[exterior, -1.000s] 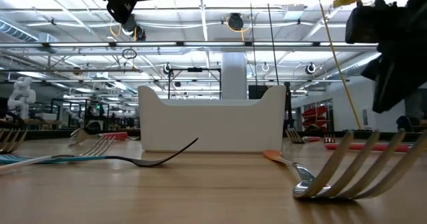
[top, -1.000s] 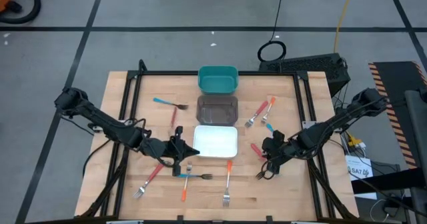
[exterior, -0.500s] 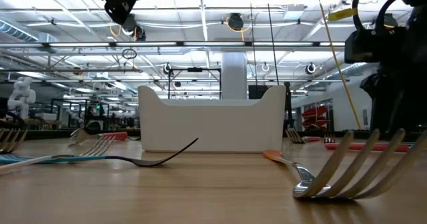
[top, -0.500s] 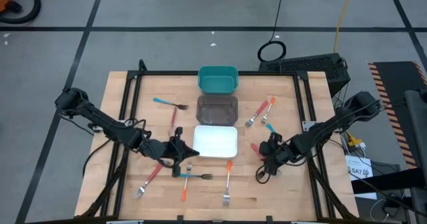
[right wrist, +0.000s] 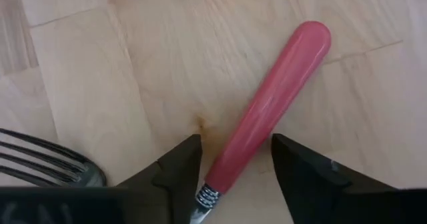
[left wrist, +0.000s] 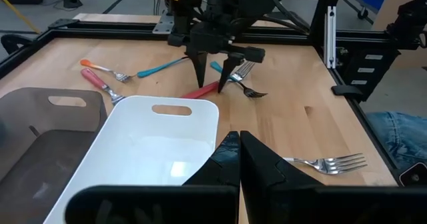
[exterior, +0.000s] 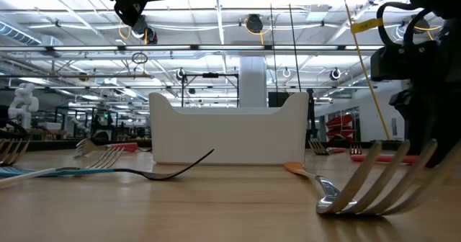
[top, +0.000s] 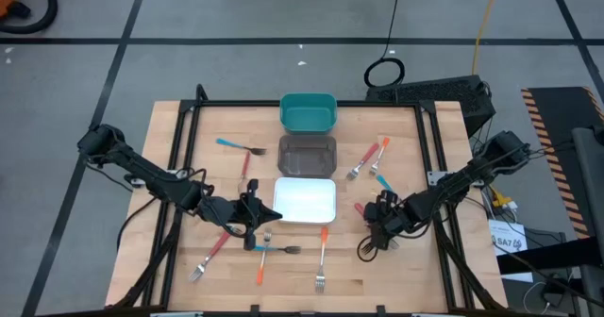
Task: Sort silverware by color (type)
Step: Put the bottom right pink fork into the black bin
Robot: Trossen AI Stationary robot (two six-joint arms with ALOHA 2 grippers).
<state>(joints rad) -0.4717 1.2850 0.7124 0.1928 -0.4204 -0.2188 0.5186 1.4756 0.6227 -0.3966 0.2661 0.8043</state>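
Observation:
Several forks with blue, red or orange handles lie flat on the wooden table. My right gripper point(top: 377, 225) is open, low over a red-handled fork point(top: 360, 208) to the right of the white bin point(top: 305, 200). In its wrist view the fingers point(right wrist: 177, 174) stand on either side of the red handle point(right wrist: 267, 104), near the metal neck, without clearly touching it. My left gripper point(top: 253, 218) is shut and empty at the white bin's near left corner point(left wrist: 200, 111). The left wrist view also shows the right gripper point(left wrist: 213, 67) above the red fork point(left wrist: 203, 89).
A dark bin point(top: 308, 154) and a teal bin point(top: 309, 112) stand behind the white one. Other forks lie at the far left point(top: 241, 147), the far right point(top: 368, 158) and along the near edge point(top: 322, 256). A second fork's tines point(right wrist: 40, 161) lie beside my right fingers.
My right gripper has gone down and a little toward the table's left and near edges, onto the red-handled fork. The fork has stayed where it was.

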